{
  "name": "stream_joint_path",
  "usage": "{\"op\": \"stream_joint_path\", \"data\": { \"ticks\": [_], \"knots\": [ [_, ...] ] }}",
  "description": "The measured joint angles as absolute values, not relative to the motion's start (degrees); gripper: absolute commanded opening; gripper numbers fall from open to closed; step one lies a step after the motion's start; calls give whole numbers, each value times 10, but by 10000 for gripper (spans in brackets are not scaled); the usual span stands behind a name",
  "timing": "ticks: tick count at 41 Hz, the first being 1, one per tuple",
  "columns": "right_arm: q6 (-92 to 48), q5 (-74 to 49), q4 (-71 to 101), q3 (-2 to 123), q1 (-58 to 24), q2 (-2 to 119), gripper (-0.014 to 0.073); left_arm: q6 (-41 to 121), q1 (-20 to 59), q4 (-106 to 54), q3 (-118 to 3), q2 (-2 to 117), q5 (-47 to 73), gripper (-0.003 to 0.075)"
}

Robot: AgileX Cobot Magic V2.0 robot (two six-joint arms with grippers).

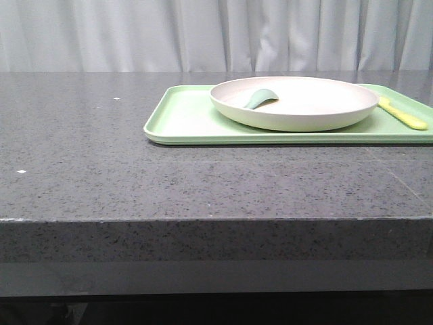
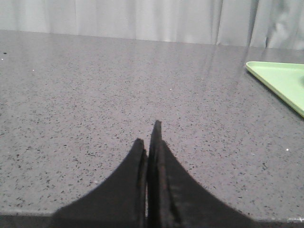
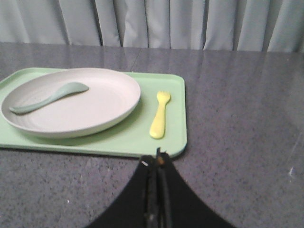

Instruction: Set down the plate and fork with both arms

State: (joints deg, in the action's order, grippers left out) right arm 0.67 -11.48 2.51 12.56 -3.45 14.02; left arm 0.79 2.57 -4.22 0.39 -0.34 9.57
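**Plate and fork sitting on green tray as both grippers hang closed over the counter**

A dark grey speckled stone table [image 1: 135,183] is filling the front view, with pale curtains [image 1: 216,34] hanging behind it. Toward the 2 o'clock part of the tabletop, a flat rectangular light-green tray [image 1: 183,122] is lying flat, its right end running out of that view.

The plate [image 1: 298,108], a wide, shallow cream-white dish with a raised rim, is resting on the tray and taking up most of its middle. A muted grey-green spoon [image 1: 260,99] is lying inside the plate, on the 9 o'clock side of the dish as the front camera sees it.

The fork [image 1: 404,115], small and pale yellow, is lying on the tray's bare surface at the plate's 3 o'clock, just beside the rim and apart from it, with its tines pointing away toward the curtains in the right wrist view.

The right gripper [image 3: 158,159] is hovering just off the near edge of the tray, its dark fingers pressed together and holding nothing. The left gripper [image 2: 151,142] is hanging over bare tabletop with its fingers likewise pressed together and empty; only a corner of the tray is showing at the edge of the left wrist view. Neither arm is appearing in the front view.
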Motion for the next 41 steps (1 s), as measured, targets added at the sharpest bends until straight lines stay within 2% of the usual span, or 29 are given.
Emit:
{"op": "stream_joint_path", "data": {
  "ticks": [14,23,41],
  "knots": [
    [7,-116,25,-11,-34,43,-67,8,26,-42,4,-3,96,-18],
    [7,-142,25,-16,-34,-1,-67,8,26,-42,4,-3,96,-18],
    [7,-149,25,-16,-34,-7,-67,8,26,-42,4,-3,96,-18]
  ]
}}
